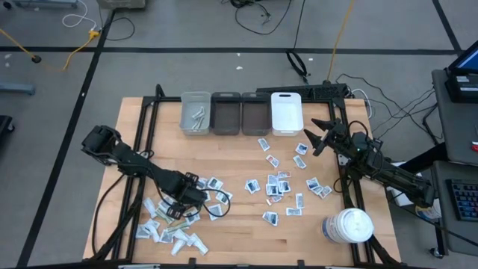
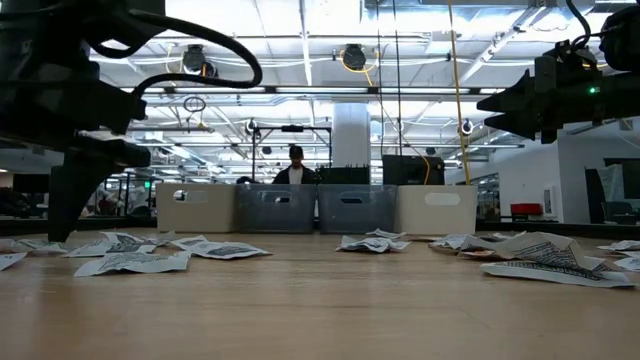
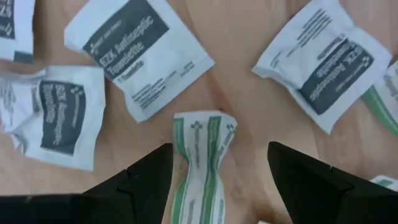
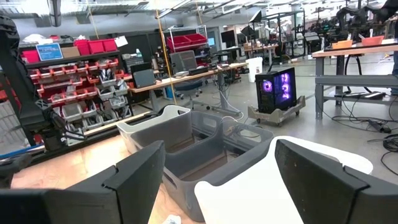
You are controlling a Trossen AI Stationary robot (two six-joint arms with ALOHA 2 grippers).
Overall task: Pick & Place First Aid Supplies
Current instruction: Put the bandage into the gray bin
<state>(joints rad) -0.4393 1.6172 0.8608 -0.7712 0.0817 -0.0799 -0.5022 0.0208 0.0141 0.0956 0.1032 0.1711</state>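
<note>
Sachets, small flat white paper packs [image 1: 278, 184]: most lie on wooden bench [image 1: 239, 153] | few in pale grey bin [image 1: 196, 113] | left fingers [image 3: 214, 180] wide over green-striped strip [image 3: 203, 163] | right fingers [image 4: 217, 180] wide near bins, holding nothing | much left

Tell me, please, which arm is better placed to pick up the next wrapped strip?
Left, probably. The left gripper hangs open right over a green-striped strip, fingers on either side. The right gripper is open too, up by the white bin, over no packet.

White sachets [image 3: 142, 56] carry dark grey panels with white lettering; a pale wrapped strip [image 3: 200, 163] bears green stripes. The table [image 1: 231, 161] is light wood. Bins [image 1: 240, 113] run pale grey, dark grey, white.
</note>
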